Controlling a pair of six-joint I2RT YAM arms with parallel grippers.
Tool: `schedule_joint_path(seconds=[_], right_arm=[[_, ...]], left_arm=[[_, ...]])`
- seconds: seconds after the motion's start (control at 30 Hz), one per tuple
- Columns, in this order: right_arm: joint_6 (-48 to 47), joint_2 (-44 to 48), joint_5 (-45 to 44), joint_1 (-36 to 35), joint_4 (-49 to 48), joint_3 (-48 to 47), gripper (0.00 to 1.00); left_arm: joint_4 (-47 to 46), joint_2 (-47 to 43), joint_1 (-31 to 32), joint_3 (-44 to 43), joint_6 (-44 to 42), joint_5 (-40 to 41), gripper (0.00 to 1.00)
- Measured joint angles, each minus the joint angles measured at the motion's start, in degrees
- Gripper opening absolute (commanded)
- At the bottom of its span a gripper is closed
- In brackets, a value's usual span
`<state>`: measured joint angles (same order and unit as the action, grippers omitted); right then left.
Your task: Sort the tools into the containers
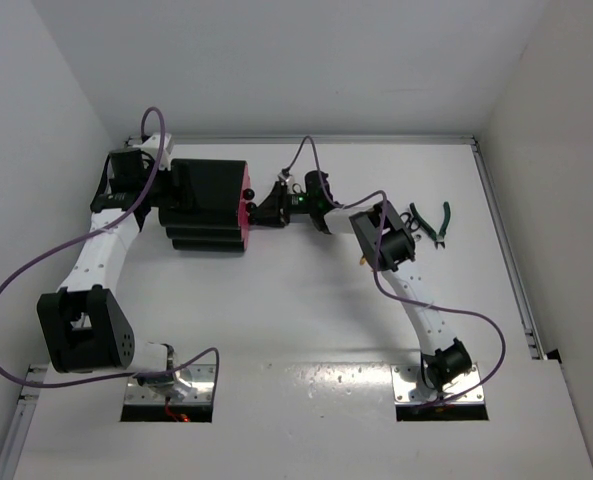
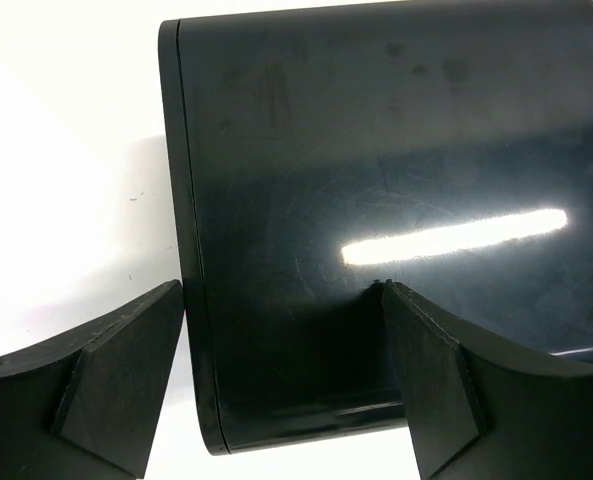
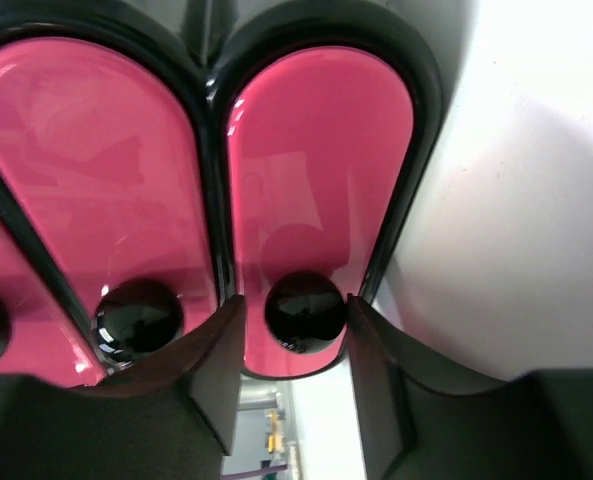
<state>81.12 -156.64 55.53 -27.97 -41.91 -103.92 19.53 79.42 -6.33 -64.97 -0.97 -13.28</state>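
Observation:
The black cabinet (image 1: 206, 205) stands at the back left, its pink drawer fronts (image 1: 244, 215) facing right. In the right wrist view, my right gripper (image 3: 296, 305) straddles the round black knob (image 3: 304, 312) of the rightmost pink drawer (image 3: 316, 170). Its right finger is at the knob and a thin gap shows on the left. My left gripper (image 2: 282, 290) is open wide at the cabinet's (image 2: 396, 180) back corner, one finger beside its edge and one over its top. Dark-handled pliers (image 1: 434, 224) lie at the right. I cannot make out the wrench.
The right arm's elbow (image 1: 386, 240) hangs between the cabinet and the pliers. A metal rail (image 1: 506, 250) runs along the table's right edge, and white walls close the back and both sides. Purple cables loop off both arms.

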Motion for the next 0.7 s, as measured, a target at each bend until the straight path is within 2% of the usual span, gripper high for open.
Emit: schedule_joint_path(seconds=[0.13,0.27,0.3,0.43,0.53,0.7], right_arm=[[-1.2,-0.2,-0.6,-0.5,1.0,-0.2,0.36],[-2.1,-0.2,-0.9,-0.6,1.7,-0.2,0.19],[-2.2,-0.2,-0.9,-0.6,1.7,-0.1,0.19],[-3.1,1.2,-2.2,-0.6,0.8,2.4,0.08],[-3.8,2.6,-2.9,-0.3,-0.3,5.1,0.03],[-6.2,5.2,-2.0,1.4,-0.7,9.8,0.02]], left_arm=[[-0.2,0.0,0.0,0.0,0.0,0.2,0.84],[-0.7,0.0,0.0,0.2,0.0,0.4,0.84],[-0.8,0.0,0.0,0.2,0.0,0.5,0.84],[-1.0,0.0,0.0,0.3,0.0,0.6,0.84],[-1.3,0.0,0.1,0.5,0.1,0.7,0.84],[-1.8,0.0,0.5,0.6,0.2,1.1,0.84]])
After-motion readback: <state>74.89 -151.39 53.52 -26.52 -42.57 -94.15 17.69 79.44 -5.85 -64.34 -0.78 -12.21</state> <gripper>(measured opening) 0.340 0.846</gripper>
